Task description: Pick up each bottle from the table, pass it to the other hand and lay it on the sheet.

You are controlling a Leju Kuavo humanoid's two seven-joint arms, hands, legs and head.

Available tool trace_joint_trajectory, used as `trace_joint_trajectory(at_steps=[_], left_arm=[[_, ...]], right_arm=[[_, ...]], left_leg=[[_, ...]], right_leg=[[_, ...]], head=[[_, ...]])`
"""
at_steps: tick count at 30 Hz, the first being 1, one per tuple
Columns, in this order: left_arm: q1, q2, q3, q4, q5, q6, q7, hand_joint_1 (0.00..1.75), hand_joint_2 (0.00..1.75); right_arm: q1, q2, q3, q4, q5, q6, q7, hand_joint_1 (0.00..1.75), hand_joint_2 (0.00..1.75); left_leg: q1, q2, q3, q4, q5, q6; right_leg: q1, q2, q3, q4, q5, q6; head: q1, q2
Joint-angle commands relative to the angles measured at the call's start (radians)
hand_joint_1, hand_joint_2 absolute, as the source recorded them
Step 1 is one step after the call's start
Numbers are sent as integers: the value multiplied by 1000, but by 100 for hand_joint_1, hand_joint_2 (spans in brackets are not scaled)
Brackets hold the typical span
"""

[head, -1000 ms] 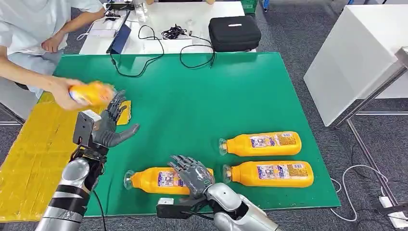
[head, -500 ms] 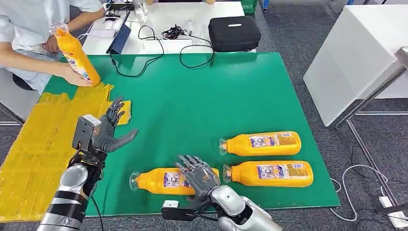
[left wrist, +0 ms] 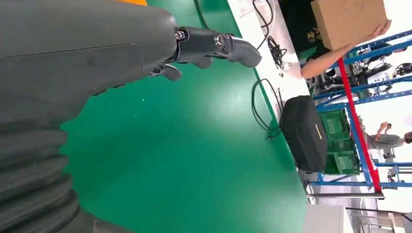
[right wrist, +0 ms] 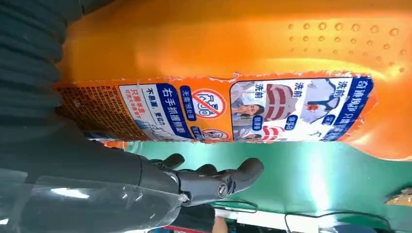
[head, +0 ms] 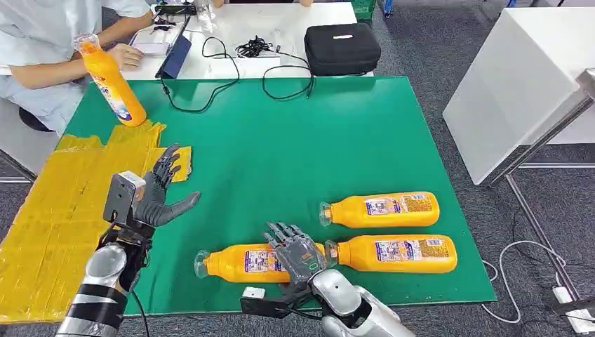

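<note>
- While the right robot hand (head: pixel 298 253) lies over the nearest bottle (head: pixel 245 262), this reads as the pick-up step of a new round; its fingers are draped across the bottle's label end, and whether they have actually clamped on it I cannot tell; the right wrist view has the orange body (right wrist: pixel 218 48) pressed close against the palm, with the fingers (right wrist: pixel 214 182) curling beside it.
- The left robot hand (head: pixel 158 196) is released, fingers spread and nothing in it, raised above the green worktop (head: pixel 316 133) well to the side of the nearest bottle, towards the yellow sheet (head: pixel 63 203).
- Two more bottles lie flat beyond the nearest bottle: one (head: pixel 391 253) almost neck-to-base with it, the other (head: pixel 381 209) just behind that one; one bottle (head: pixel 112 81) stands upright far from the nearest bottle, at the sheet's far corner, beside a seated person (head: pixel 42 49).
- Judged from this, the next move calls for a firm closing round the nearest bottle's body, a lift free of the worktop, then a carry towards the waiting left robot hand; the smooth, rounded plastic could roll or slip under a half-closed grasp; the neighbouring bottle sits close enough to be nudged.
</note>
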Motion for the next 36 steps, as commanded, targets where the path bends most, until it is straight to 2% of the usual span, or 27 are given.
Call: trace_joint_trajectory(at_steps=[1,6,7,8,9,10,14,18,19,24,28,36], left_arm=[[-14,-10,17,20,-4,-3,6,0,175],[-13,-10,17,19,-4,-4,7,0,175],[-13,-10,17,18,-4,-4,7,0,175],[-13,-11,17,17,-4,-3,7,0,175],[-12,-13,16,15,-4,-3,7,0,175],[-13,-14,15,13,-4,-3,7,0,175],[-13,-17,11,9,-4,-2,7,0,175],[-13,-19,12,5,0,-3,7,0,175],[-12,-19,12,4,1,-3,7,0,175],[-10,-24,11,-1,7,-3,7,0,175],[-8,-24,10,-6,12,-3,6,0,175],[-4,-25,13,-16,14,-2,6,0,175]], right_arm=[[-12,1,-19,36,-1,3,3,0,175],[-11,2,-22,37,-5,4,3,0,175],[-10,3,-23,37,-7,5,3,45,175],[-13,2,-26,41,-9,6,3,133,175],[-15,3,-29,45,-12,9,3,164,175],[-18,4,-32,51,-17,15,2,175,175],[-27,3,-37,66,-30,28,-5,175,175],[-35,6,-43,79,-39,37,-8,175,175],[-35,7,-46,82,-43,39,-9,175,175],[-40,10,-62,94,-54,44,-11,175,175],[-42,10,-74,92,-59,41,-13,175,175],[-39,10,-85,88,-62,42,-13,175,175]], left_leg=[[0,0,3,0,-1,-1],[0,0,4,0,-2,-1],[0,0,3,-1,-1,-1],[1,0,6,0,-2,-1],[0,0,4,0,-1,-1],[0,0,2,-1,-1,-1],[1,0,6,0,-2,-1],[0,0,3,0,-1,-1],[1,0,6,0,-2,-1],[0,0,2,-1,-1,-1],[0,0,7,-1,-2,-1],[0,0,2,-1,0,-1]], right_leg=[[0,-1,3,-1,-1,0],[1,-1,4,-1,-1,0],[0,-1,3,-1,-1,0],[1,-1,6,-1,-2,-1],[0,-1,4,-1,-1,0],[0,-1,2,-1,0,0],[1,-1,6,-1,-2,0],[0,-1,3,-1,-1,0],[1,-1,7,-1,-2,-1],[0,-1,3,-1,0,0],[1,-1,7,-1,-2,0],[0,-1,2,-1,0,0]], head=[[0,0],[0,0],[0,0],[0,0],[0,0],[0,0],[0,0],[0,0],[0,0],[0,0],[0,0],[0,0]])
